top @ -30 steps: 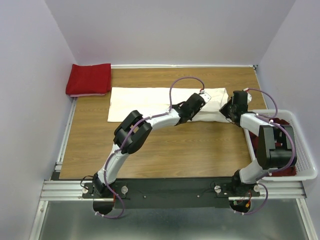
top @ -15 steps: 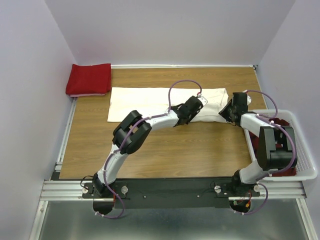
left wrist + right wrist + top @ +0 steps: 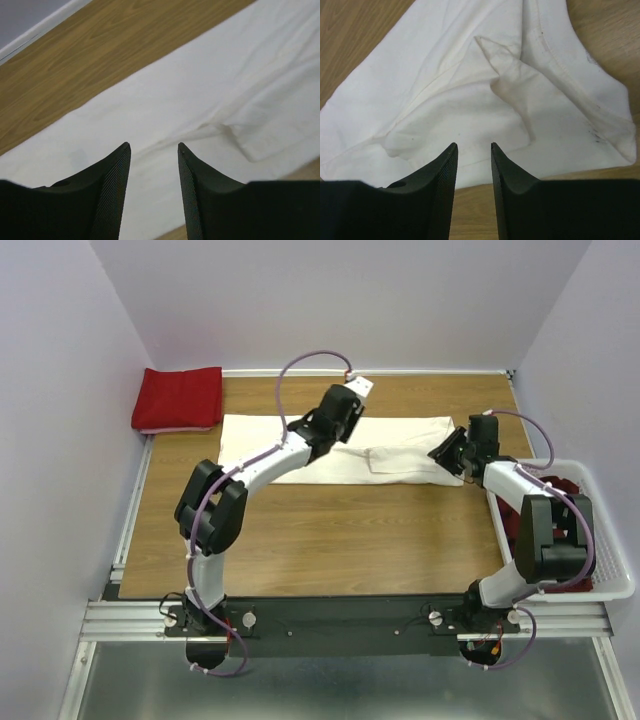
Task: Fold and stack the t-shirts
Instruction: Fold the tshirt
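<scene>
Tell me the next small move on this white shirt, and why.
Probably lower the right gripper and pinch the cream-white shirt's right end. The shirt lies as a long strip not yet folded across, both grippers are open and empty, and the right one hangs just over that rumpled end; the left gripper is over the middle.

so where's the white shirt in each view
top external: white shirt lies as a long strip across the far middle of the table, between the red stack and the basket.
left wrist: a broad diagonal band from lower left to upper right.
right wrist: fills most of the picture, its hemmed edge at right.
shared landmark: bare wood of the table beside the shirt's edge.
</scene>
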Available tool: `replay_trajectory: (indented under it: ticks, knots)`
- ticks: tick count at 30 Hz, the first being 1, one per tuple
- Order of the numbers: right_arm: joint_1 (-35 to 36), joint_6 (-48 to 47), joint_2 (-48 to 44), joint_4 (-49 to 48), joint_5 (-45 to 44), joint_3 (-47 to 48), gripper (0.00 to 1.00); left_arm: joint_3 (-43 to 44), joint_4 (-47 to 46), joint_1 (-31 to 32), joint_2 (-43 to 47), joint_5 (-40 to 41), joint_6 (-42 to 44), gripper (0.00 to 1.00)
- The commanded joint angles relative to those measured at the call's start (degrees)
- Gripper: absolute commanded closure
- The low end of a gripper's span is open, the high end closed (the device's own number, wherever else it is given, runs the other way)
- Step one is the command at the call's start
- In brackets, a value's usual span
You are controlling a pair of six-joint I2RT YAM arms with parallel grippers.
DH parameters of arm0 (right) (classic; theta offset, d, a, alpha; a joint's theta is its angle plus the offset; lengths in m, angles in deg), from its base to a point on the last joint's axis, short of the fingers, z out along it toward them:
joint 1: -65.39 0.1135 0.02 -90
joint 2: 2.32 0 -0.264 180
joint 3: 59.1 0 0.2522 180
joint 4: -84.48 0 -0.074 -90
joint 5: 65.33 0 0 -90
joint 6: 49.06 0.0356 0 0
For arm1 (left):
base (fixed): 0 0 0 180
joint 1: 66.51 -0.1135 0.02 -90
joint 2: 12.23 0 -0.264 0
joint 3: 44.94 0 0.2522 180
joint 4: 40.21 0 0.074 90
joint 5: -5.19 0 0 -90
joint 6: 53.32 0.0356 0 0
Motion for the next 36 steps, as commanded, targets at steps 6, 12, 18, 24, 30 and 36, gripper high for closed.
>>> replay_trajectory:
  ticks: [6,12,18,24,30,36]
  knots:
    - [1.09,3.73,8.95,-1.91,4.75,2.82,0.60,7.72,5.24,-13.21,-14.53,-1.21,0.23,0.52]
    - [1.09,3.04,13.44,-2.08,2.37,4.23,0.60,10.19,6.65,-16.73,-19.20,0.73,-1.52,0.55]
    - [1.18,0.93,19.58,-1.91,0.44,8.70,0.60,7.83,10.17,-17.26,-19.21,-1.37,-4.25,0.56]
    - [1.00,-3.73,29.51,1.33,4.21,20.12,0.60,-3.24,14.56,-17.17,-11.83,-10.40,-9.51,0.57]
    - [1.00,-7.34,40.68,4.15,11.59,36.20,0.60,-21.34,13.60,-14.36,0.21,-23.96,-15.32,0.58]
    - [1.09,-9.01,51.12,5.12,22.57,50.80,0.59,-31.55,12.98,-8.30,8.65,-31.77,-20.59,0.58]
